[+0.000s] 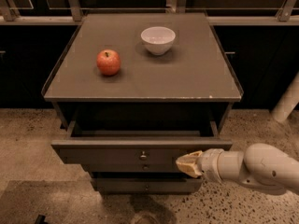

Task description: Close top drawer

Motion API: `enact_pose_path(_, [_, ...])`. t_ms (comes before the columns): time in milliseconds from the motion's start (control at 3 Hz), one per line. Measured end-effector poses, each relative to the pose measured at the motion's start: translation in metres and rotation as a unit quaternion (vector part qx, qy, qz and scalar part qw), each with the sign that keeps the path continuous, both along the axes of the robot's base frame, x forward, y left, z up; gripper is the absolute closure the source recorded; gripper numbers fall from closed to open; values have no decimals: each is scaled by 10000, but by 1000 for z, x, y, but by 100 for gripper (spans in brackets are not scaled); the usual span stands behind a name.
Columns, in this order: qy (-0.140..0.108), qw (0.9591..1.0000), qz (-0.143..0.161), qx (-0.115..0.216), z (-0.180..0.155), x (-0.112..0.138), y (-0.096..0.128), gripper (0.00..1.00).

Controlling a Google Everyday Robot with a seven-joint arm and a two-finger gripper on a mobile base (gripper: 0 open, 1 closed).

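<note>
The top drawer [117,157] is a wide dark grey-brown drawer with a small round metal knob [143,156] at its centre. It stands partly pulled out from the cabinet, with a narrow strip of its inside showing under the cabinet top. My gripper [183,164], tan at the tip on a white arm [261,168], reaches in from the right and presses against the right part of the drawer front.
The cabinet top [196,78] holds a red apple [108,62] and a white bowl [158,39]. A lower drawer front [145,185] sits below. Speckled floor [28,139] lies around. Dark cabinets and a railing stand behind; a white post [287,101] at the right.
</note>
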State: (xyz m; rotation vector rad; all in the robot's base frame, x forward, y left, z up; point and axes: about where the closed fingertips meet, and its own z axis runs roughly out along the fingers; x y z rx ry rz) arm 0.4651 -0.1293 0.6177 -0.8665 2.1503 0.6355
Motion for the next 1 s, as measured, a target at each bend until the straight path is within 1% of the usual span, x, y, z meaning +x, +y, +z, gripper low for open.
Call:
enact_pose_path(333, [-229, 9985, 212, 445, -3, 31, 4, 100])
enact_pose_path(667, [-229, 9985, 212, 445, -3, 31, 4, 100])
enact_pose_path(1000, [-410, 9966, 348, 622, 3, 53, 1, 100])
